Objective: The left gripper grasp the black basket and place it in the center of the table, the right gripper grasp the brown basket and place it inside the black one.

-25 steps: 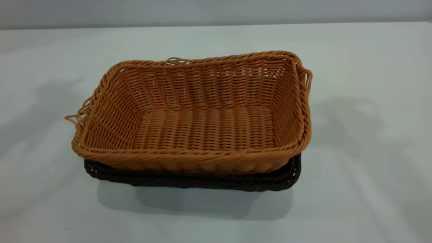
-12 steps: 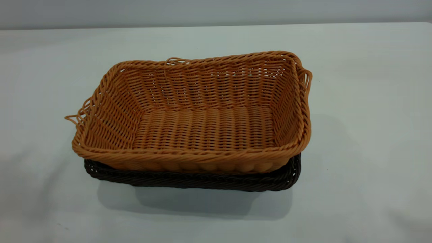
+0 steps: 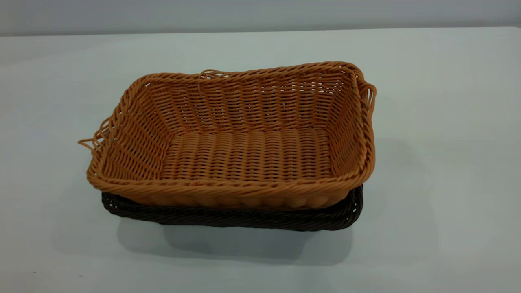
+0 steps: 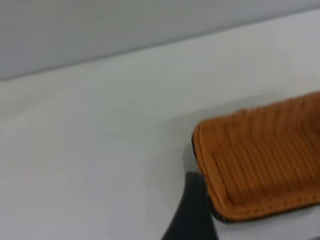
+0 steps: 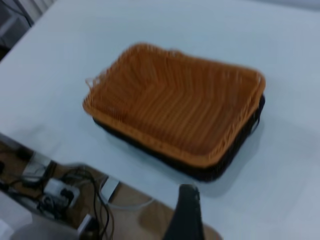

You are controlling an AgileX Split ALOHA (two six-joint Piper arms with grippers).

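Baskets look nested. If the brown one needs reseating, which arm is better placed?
Right, likely: the left pincer is high up, off to the side of the brown basket nested in the black basket; the right pincer looks on from lower down, past the table edge.

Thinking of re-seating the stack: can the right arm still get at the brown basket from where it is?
Probably yes. The brown basket sits nested in the black basket, its braided rim exposed all round. Nothing else on the table stands in the way, and neither gripper holds it.
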